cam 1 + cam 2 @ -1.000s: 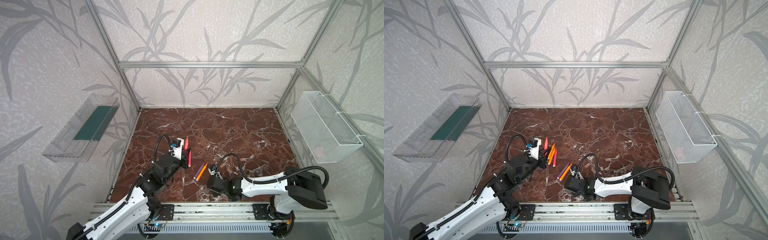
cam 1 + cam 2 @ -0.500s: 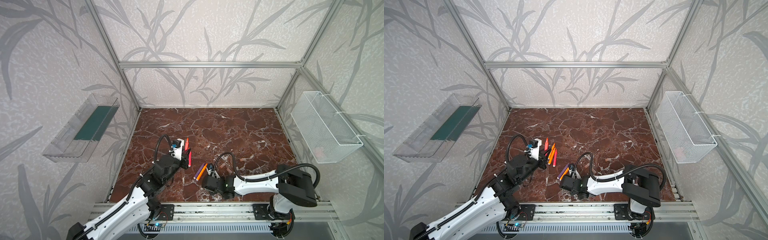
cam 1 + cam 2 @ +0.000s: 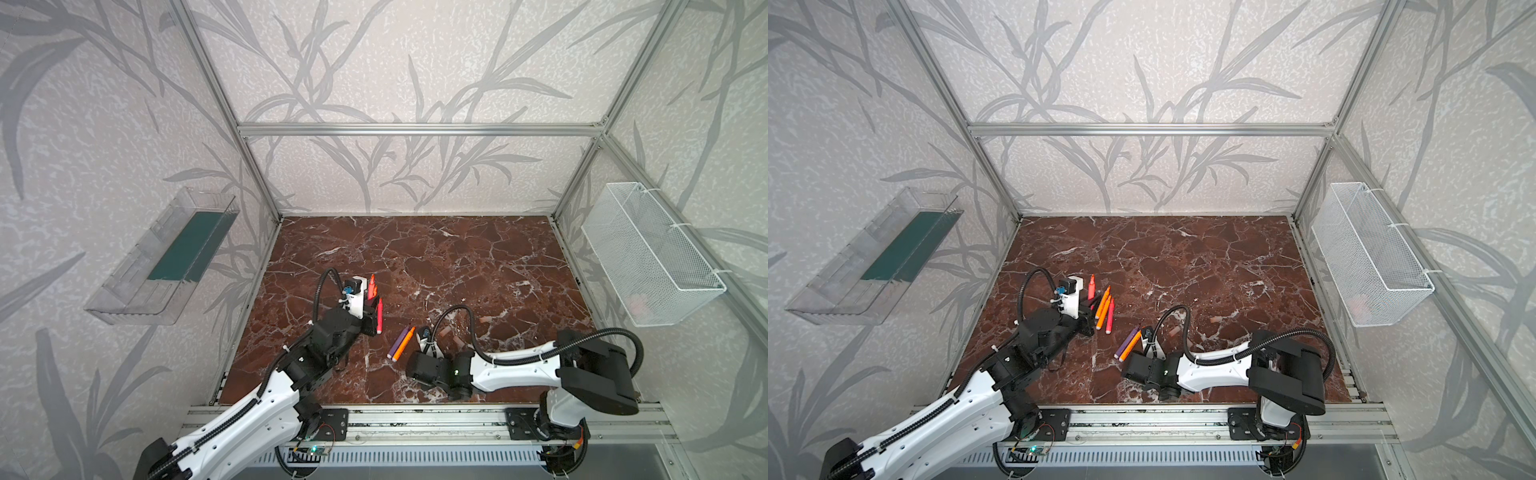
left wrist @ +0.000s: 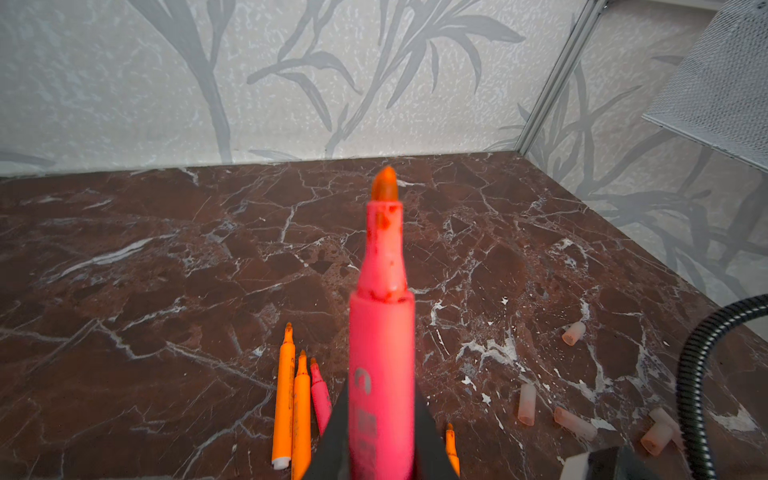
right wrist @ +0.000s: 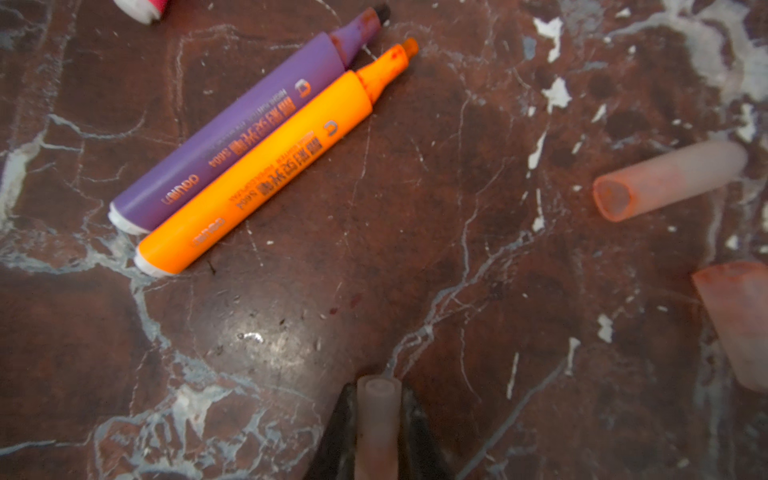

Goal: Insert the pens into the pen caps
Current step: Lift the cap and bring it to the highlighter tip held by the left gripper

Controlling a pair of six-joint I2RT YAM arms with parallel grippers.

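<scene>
Showing an orange-stained tip, 1 pink-red pen [image 4: 381, 332] is clamped by left gripper [image 4: 381, 434]; right gripper [image 5: 378, 395] pinches 1 cloudy cap [image 5: 377, 436]

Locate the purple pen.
In both top views the purple pen lies flat on the marble near the front middle, side by side with an orange pen, just left of the right gripper.

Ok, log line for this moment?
left gripper: shut on pink pen | right gripper: shut on pen cap | insertion: not yet | purple pen, orange pen: on table
</scene>
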